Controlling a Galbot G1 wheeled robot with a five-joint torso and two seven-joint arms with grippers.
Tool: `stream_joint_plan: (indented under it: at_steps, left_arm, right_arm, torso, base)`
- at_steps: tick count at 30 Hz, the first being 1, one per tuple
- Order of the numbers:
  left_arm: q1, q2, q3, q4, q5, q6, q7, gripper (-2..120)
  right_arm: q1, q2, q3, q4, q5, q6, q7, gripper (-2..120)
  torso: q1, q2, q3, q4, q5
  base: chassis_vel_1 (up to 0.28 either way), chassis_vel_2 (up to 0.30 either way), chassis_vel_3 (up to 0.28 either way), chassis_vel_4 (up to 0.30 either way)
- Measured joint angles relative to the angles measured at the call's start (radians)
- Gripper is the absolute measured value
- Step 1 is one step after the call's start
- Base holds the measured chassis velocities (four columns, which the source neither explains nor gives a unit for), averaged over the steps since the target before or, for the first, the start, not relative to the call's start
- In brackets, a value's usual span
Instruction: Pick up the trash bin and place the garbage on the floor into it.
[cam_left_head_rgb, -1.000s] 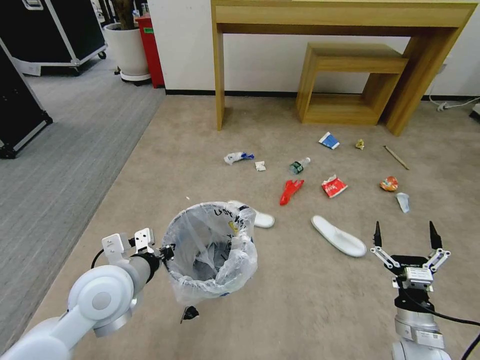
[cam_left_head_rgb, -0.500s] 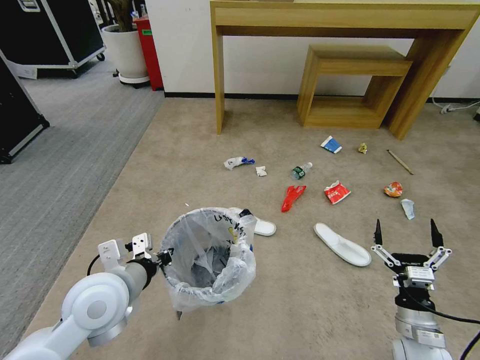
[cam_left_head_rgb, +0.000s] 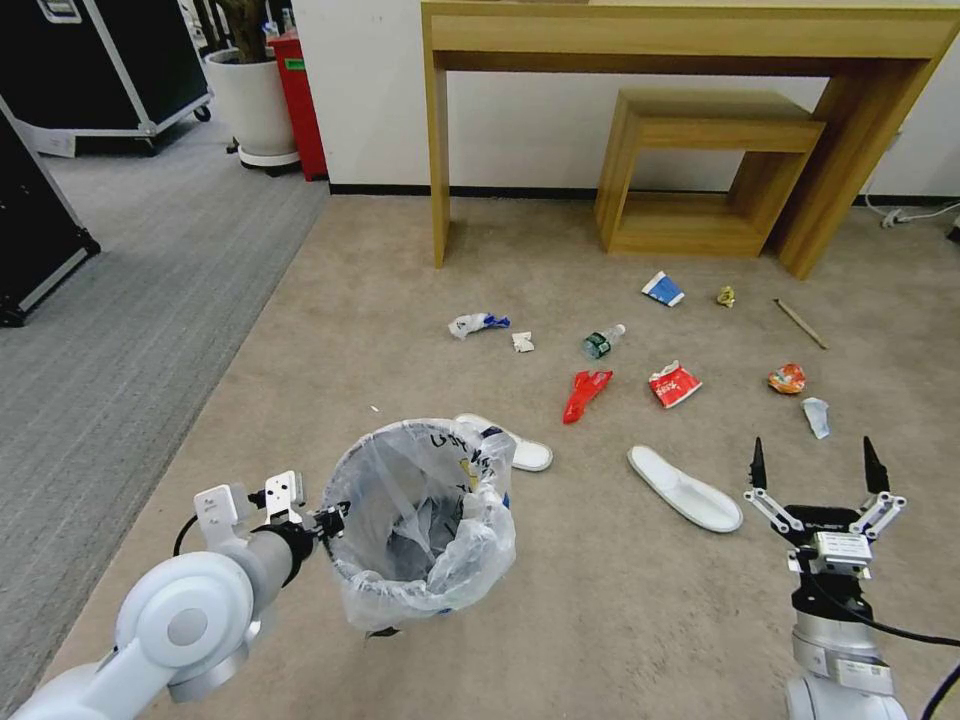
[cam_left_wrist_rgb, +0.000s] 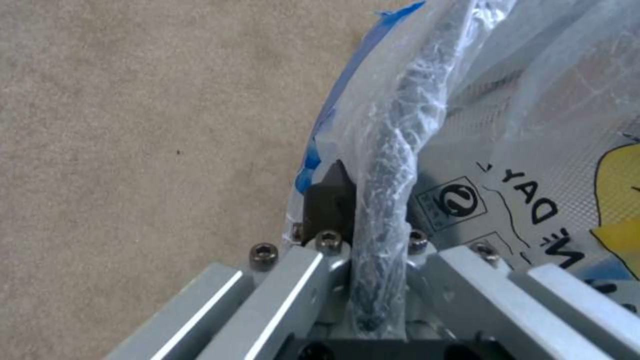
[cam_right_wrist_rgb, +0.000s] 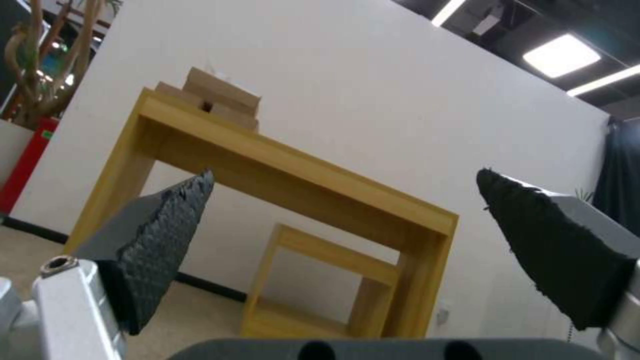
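Observation:
My left gripper (cam_left_head_rgb: 333, 518) is shut on the near-left rim of the trash bin (cam_left_head_rgb: 420, 520), a small dark-framed bin lined with a crinkly clear bag. In the left wrist view one dark fingertip (cam_left_wrist_rgb: 330, 192) presses the bag-wrapped rim (cam_left_wrist_rgb: 393, 150). The garbage lies on the floor (cam_left_head_rgb: 600, 620) beyond: a white slipper (cam_left_head_rgb: 685, 488), a second slipper (cam_left_head_rgb: 525, 455) behind the bin, a red wrapper (cam_left_head_rgb: 585, 392), a red-white wrapper (cam_left_head_rgb: 673, 384), an orange wrapper (cam_left_head_rgb: 787, 378), a bottle (cam_left_head_rgb: 602, 341) and a blue-white carton (cam_left_head_rgb: 662, 288). My right gripper (cam_left_head_rgb: 815, 458) (cam_right_wrist_rgb: 347, 215) is open, low at the right, holding nothing.
A wooden table (cam_left_head_rgb: 690, 40) with a small wooden stool (cam_left_head_rgb: 710, 160) under it stands against the far wall. Grey carpet (cam_left_head_rgb: 120, 300), black cases (cam_left_head_rgb: 100, 60), a white planter (cam_left_head_rgb: 250, 100) and a red bin (cam_left_head_rgb: 300, 95) lie to the left. A thin stick (cam_left_head_rgb: 800, 323) lies far right.
The whole picture has shifted down slightly, so the camera moved. The bin stays in my left gripper and sways a little. My right gripper remains open in the same place.

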Motion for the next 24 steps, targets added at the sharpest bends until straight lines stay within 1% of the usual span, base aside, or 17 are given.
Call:
stream_joint_plan:
  at_steps: [4,6,10,13,16,19,20,22,24]
  left_arm:
    - [0.015,0.01,-0.012,-0.013,-0.013,-0.012,-0.011,0]
    - [0.032,0.016,-0.026,-0.022,-0.016,-0.012,-0.013,0]
    - [0.086,0.029,-0.086,-0.043,-0.021,-0.007,-0.017,0]
    - [0.097,0.028,-0.091,-0.056,-0.019,-0.003,-0.017,0]
    - [0.103,0.01,-0.088,-0.071,-0.009,0.0,-0.011,0]
    - [0.127,-0.041,-0.076,-0.078,0.063,0.006,0.034,0]
    - [0.127,-0.041,-0.076,-0.078,0.063,0.006,0.034,0]
    - [0.151,-0.078,-0.066,-0.081,0.13,0.012,0.075,0]
    - [0.155,-0.088,-0.062,-0.082,0.146,0.013,0.083,0]
  right_arm:
    - [0.0,0.002,-0.002,0.0,-0.005,0.0,0.001,100]
    - [-0.001,0.003,-0.003,0.0,-0.005,-0.001,0.001,100]
    - [-0.002,0.001,-0.007,0.001,-0.003,-0.007,-0.003,100]
    - [-0.003,0.001,-0.008,0.004,-0.003,-0.011,-0.005,100]
    - [-0.003,0.001,-0.01,0.007,-0.002,-0.016,-0.007,100]
    - [-0.002,0.002,-0.013,0.007,-0.002,-0.022,-0.009,100]
    - [-0.002,0.002,-0.013,0.007,-0.002,-0.022,-0.009,100]
    - [-0.002,0.002,-0.016,0.009,-0.001,-0.023,-0.011,100]
    - [-0.002,0.002,-0.016,0.011,-0.001,-0.024,-0.011,100]
  torso:
    - [0.0,0.0,0.0,-0.0001,0.0]
    - [0.0,0.0,0.0,-0.0001,0.0]
    - [0.0,0.0,0.0,0.0001,0.0]
    - [0.0,0.0,0.0,0.0001,0.0001]
    - [0.0,0.0,0.0,0.0,0.0]
    - [0.0,0.0,0.0,-0.0001,0.0]
    - [0.0,0.0,0.0,-0.0001,0.0]
    - [0.0,0.0,0.0,0.0001,0.0001]
    - [0.0,0.0,0.0,0.0001,0.0]
  base:
    - [0.0,0.0,0.0,0.0]
    - [0.0,0.0,0.0,0.0]
    - [0.0,0.0,0.0,0.0]
    - [0.0,0.0,0.0,0.0]
    - [0.0,0.0,0.0,0.0]
    - [0.0,0.0,0.0,0.0]
    - [0.0,0.0,0.0,0.0]
    - [0.0,0.0,0.0,0.0]
    - [0.0,0.0,0.0,0.0]
